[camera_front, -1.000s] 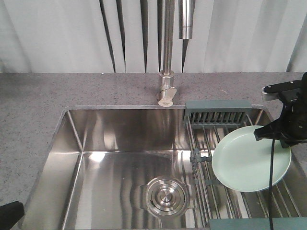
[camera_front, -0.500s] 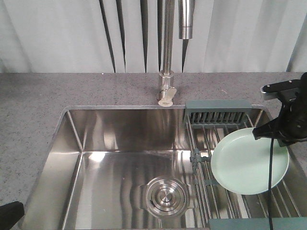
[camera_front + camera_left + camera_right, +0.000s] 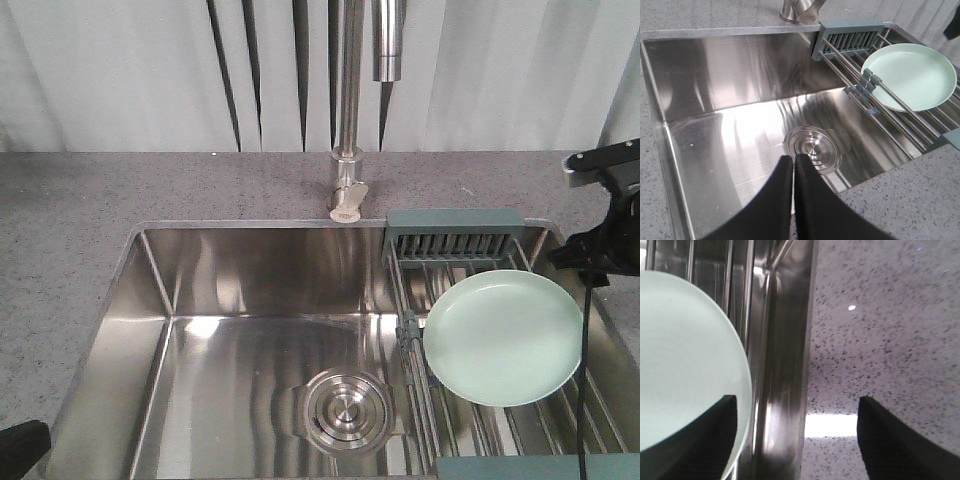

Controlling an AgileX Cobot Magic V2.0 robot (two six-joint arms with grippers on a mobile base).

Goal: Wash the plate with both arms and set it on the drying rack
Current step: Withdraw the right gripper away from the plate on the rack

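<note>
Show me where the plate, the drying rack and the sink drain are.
plate point(image 3: 503, 338): front view, centre of its face.
drying rack point(image 3: 455, 238): front view, slotted far end frame.
sink drain point(image 3: 811, 148): left wrist view, centre of the round steel cover.

We note a matte plate point(image 3: 503, 338), brushed glossy steel sink point(image 3: 240, 330), speckled stone-like counter point(image 3: 100, 200), steel-barred rack point(image 3: 900, 127).

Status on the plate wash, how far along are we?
Nearly done. The plate lies on the drying rack bars over the sink. The right end effector is open and off the plate, above the sink edge. The left end effector is shut over the drain. Left: retract both.
</note>
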